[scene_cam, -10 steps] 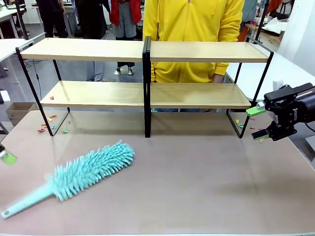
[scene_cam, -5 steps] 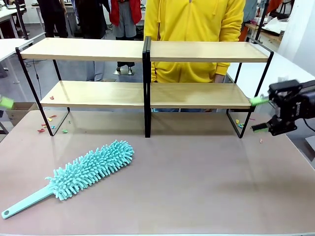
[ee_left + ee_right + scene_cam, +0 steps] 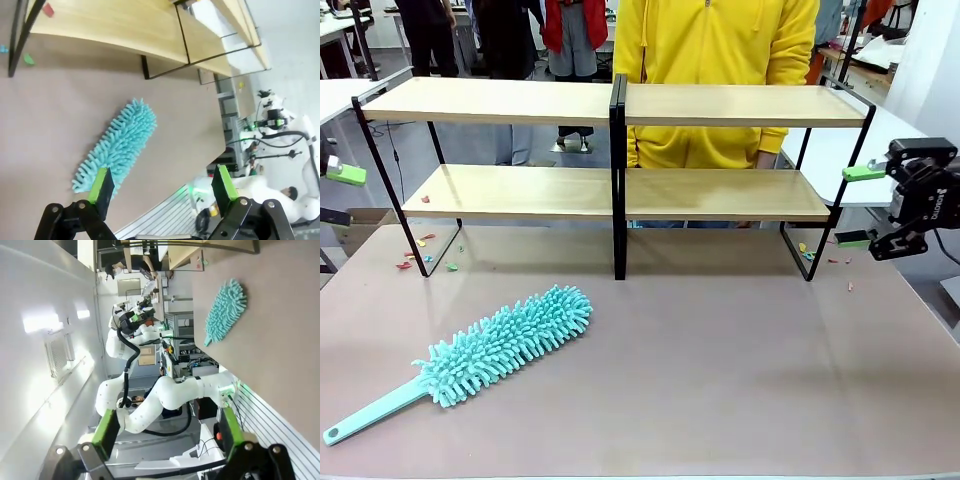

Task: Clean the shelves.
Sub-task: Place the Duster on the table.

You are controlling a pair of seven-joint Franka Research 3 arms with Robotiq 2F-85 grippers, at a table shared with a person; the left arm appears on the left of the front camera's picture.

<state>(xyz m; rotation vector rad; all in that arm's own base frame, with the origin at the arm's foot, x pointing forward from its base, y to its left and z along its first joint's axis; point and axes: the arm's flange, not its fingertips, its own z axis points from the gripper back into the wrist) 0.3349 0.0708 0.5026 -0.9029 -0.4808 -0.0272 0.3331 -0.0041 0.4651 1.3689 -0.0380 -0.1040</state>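
The shelves (image 3: 620,105) stand across the far half of the table, two light-wood boards on a black frame; they also run along the top of the left wrist view (image 3: 125,27). A teal fluffy duster (image 3: 505,345) lies flat on the table at the front left, held by nothing. My left gripper (image 3: 338,195) hangs open at the left edge, beside the shelves' left end; its wrist view looks down on the duster (image 3: 120,145) between its wide-open fingers (image 3: 102,185). My right gripper (image 3: 858,206) is open off the shelves' right end, with nothing in it.
Small coloured scraps lie on the table by the left leg (image 3: 425,250), on the lower board's left end (image 3: 425,199) and by the right leg (image 3: 810,250). A person in a yellow top (image 3: 715,45) stands behind the shelves. White tables flank both sides.
My left gripper has risen along the left edge and opened wide. My right gripper has risen slightly. The duster has not moved.
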